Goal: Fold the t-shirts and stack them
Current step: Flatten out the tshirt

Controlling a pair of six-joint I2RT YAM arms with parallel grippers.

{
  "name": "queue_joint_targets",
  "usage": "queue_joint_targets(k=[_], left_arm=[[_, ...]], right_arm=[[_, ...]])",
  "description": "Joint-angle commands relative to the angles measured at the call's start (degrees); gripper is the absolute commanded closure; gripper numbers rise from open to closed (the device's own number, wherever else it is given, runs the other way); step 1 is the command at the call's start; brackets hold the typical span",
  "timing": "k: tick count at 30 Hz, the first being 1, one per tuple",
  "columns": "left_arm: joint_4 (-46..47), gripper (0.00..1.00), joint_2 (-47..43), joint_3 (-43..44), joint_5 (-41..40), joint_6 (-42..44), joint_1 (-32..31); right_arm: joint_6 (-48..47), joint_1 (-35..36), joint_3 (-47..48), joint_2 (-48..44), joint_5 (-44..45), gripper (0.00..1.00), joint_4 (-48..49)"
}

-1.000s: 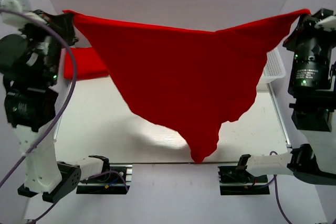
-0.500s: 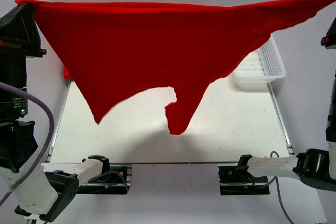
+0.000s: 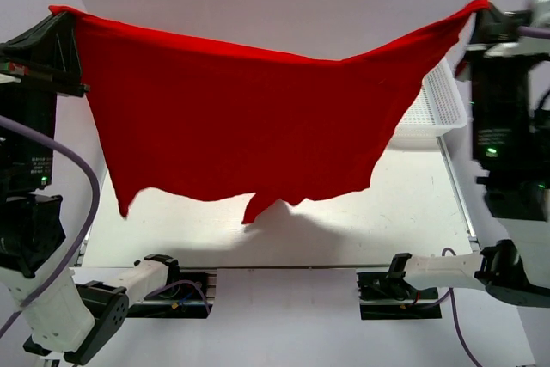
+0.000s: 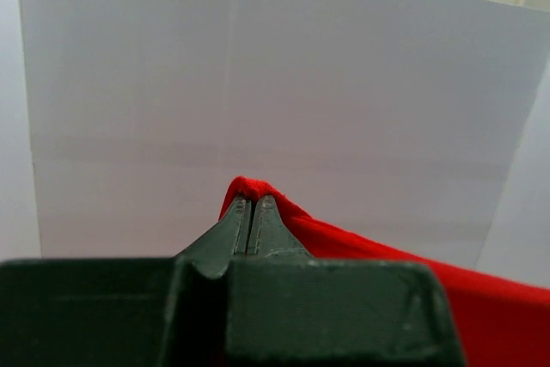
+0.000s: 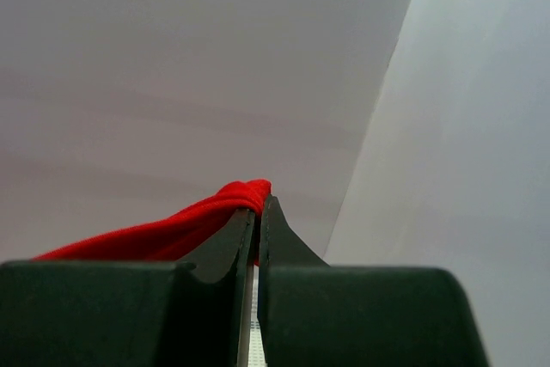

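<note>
Red t-shirt [image 3: 249, 118] hangs stretched above the tabletop [image 3: 412, 204], its corners pinched in the closed left gripper [image 4: 253, 205] and right gripper [image 5: 258, 205].

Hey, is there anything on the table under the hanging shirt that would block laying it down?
Nothing visible on the table below the t-shirt; the white basket sits at the far right. The t-shirt hides the table's far part.

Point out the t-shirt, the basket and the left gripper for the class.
t-shirt [image 3: 249, 126]: top view, middle of the hanging cloth.
basket [image 3: 440, 109]: top view, bare white mesh right of the shirt.
left gripper [image 4: 254, 205]: left wrist view, between its fingertips pinching the red edge.
</note>
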Motion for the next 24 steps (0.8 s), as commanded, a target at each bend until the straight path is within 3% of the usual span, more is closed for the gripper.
queue_joint_targets(k=[1,5,9,20,23,24], left_arm=[[1.6,1.0,-1.48,0.16,3.3,1.21,0.52],[0.98,1.0,-1.48,-1.76,3.3,0.68,0.52],[0.98,1.0,-3.76,-5.81,4.53,-0.46,0.52],[3.01,1.0,-4.56,-5.03,4.53,2.18,0.52],[2.39,1.0,-2.28,-6.25,3.22,2.18,0.52],[2.39,1.0,-2.27,-7.04,2.69,2.7,0.52]], right_arm=[[6.6,-0.6,2.75,-6.8,0.44,1.0,-2.81],[3.64,-0.68,-3.93,-7.86,6.66,1.0,0.48],[2.4,-0.6,-3.6,-5.23,11.33,1.0,2.61],[0.92,-0.68,3.54,-3.21,3.26,1.0,2.35],[-5.75,-0.6,-1.46,-1.45,4.47,1.0,9.27],[-10.9,-0.42,-4.35,-0.75,4.75,1.0,16.43]])
